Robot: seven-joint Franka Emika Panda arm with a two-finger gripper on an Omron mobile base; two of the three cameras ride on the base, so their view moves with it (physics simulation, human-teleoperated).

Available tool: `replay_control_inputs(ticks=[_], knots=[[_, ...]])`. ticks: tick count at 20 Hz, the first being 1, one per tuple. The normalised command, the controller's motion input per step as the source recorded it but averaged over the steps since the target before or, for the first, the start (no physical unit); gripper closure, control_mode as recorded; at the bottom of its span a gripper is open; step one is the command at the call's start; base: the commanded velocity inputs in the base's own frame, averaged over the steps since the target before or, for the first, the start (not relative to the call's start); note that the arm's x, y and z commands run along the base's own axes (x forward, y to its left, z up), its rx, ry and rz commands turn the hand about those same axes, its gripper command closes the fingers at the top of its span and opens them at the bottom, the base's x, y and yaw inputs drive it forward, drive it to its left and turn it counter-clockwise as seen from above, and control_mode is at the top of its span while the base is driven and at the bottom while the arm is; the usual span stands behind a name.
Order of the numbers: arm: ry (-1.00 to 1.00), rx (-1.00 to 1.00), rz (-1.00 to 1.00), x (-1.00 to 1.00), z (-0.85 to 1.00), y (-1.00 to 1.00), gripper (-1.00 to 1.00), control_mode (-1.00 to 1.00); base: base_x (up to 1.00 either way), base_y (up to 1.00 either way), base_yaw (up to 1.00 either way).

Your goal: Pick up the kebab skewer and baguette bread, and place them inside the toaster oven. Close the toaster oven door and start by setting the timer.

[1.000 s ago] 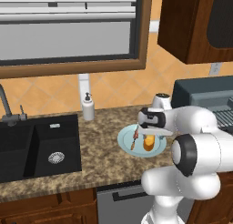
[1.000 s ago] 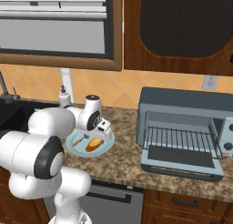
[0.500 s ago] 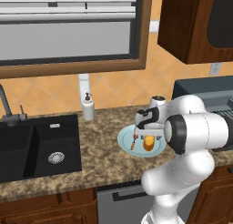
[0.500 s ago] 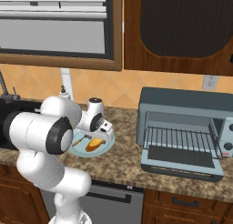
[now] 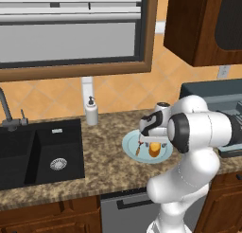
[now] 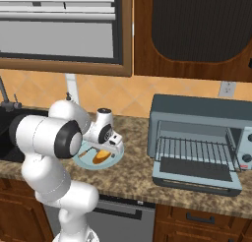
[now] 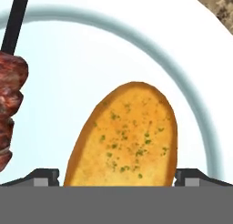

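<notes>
A pale blue plate [image 5: 130, 141] on the granite counter carries both foods. The baguette bread [image 7: 127, 136] is a golden oval loaf; it also shows as baguette bread [image 5: 153, 150] and baguette bread [image 6: 102, 157]. Beside it lies the kebab skewer [image 7: 9, 104], also seen as kebab skewer [image 5: 138, 148] and kebab skewer [image 6: 86, 151]. My gripper [image 7: 118, 177] hangs low over the plate, open, with one fingertip [image 7: 45, 176] on each side of the loaf's far part. The toaster oven [image 6: 197, 118] stands to the right, and its toaster oven door [image 6: 197, 179] lies dropped open.
A black sink [image 5: 38, 151] with a faucet fills the counter's left. A white soap dispenser [image 5: 91, 111] stands against the wall behind the plate. Dark wooden cabinets [image 6: 192, 34] hang above the oven. My own white arm [image 6: 47, 137] bulks just left of the plate.
The arm's links have swung and bunched closer to the plate, and the hand has sunk a little lower over the baguette. The jaws stay open; the food has not moved.
</notes>
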Motion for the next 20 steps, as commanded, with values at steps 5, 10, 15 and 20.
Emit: replay_control_inputs(ticks=[5, 10, 15, 20], knots=[[0.00, 0.00, 0.00, 0.00, -0.24, 0.00, 1.00, -1.00, 0.00, 0.00, 0.00], [0.00, 0.00, 0.00, 0.00, -0.02, 0.00, 1.00, -1.00, 0.00, 0.00, 0.00], [0.00, 0.00, 0.00, -0.03, -0.01, 0.00, 1.00, -1.00, 0.00, 0.00, 0.00], [0.00, 0.04, 0.00, -0.27, 0.82, -0.13, 1.00, -1.00, 0.00, 0.00, 0.00]])
